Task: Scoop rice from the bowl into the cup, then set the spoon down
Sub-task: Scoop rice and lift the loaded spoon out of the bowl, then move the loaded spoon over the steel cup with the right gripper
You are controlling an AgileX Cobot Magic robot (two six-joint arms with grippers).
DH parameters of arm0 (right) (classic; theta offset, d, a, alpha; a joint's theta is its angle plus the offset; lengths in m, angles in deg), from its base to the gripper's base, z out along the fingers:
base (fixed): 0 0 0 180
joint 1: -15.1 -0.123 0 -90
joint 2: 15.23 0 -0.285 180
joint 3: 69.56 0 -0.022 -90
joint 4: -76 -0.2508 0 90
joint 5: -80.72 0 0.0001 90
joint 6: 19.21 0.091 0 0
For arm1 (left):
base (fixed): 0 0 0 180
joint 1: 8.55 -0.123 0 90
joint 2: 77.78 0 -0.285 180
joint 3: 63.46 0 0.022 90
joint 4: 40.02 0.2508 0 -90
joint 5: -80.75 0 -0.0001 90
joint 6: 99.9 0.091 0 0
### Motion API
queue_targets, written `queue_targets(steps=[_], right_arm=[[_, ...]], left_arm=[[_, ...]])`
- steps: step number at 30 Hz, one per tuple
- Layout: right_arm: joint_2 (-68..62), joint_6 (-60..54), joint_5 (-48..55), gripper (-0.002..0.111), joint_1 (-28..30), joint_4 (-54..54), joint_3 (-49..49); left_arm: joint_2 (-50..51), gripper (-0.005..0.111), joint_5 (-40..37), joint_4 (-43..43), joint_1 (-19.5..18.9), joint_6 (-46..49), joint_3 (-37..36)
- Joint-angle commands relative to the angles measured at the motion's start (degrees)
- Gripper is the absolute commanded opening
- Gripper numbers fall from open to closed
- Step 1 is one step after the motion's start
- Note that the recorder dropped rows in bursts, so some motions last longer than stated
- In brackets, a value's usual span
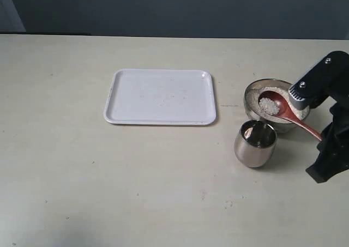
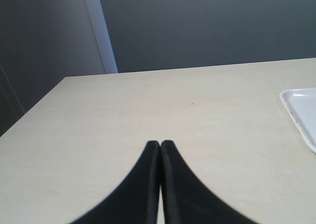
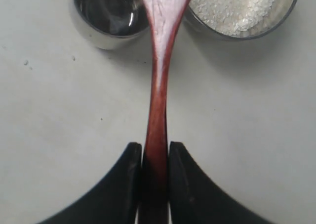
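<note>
My right gripper [image 3: 155, 147] is shut on the handle of the red-brown spoon [image 3: 159, 85]. The spoon [image 1: 278, 106] is held above the table, and its small oval end carries a heap of white rice [image 1: 269, 107] over the steel bowl [image 1: 252, 106]. More rice [image 3: 232, 6] fills the bowl [image 3: 289, 9]. The rounded steel cup [image 1: 254, 143] stands just in front of the bowl and looks empty inside [image 3: 108, 11]. My left gripper [image 2: 160, 144] is shut on nothing, high over bare table far from these things.
A white rectangular tray [image 1: 161, 96] lies at the table's middle, left of the bowl; its corner [image 2: 301, 110] shows in the left wrist view. The table's far edge meets a dark wall. The right arm's black body [image 1: 330, 149] sits at the right edge.
</note>
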Motion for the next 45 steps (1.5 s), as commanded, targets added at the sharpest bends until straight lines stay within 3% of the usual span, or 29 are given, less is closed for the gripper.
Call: queue_targets(steps=[1, 9, 45], right_arm=[[0.2, 0.7, -0.2, -0.001, -1.9, 2.3, 0.6], [0.2, 5.1, -0.4, -0.001, -4.9, 9.3, 3.3], [0.2, 5.2, -2.8, -0.001, -5.0, 13.5, 4.0]], left_arm=[[-0.2, 0.0, 0.6, 0.1, 0.3, -0.3, 0.1], [-0.2, 0.0, 0.6, 0.1, 0.3, -0.3, 0.1], [-0.2, 0.0, 0.6, 0.1, 0.3, -0.3, 0.1]])
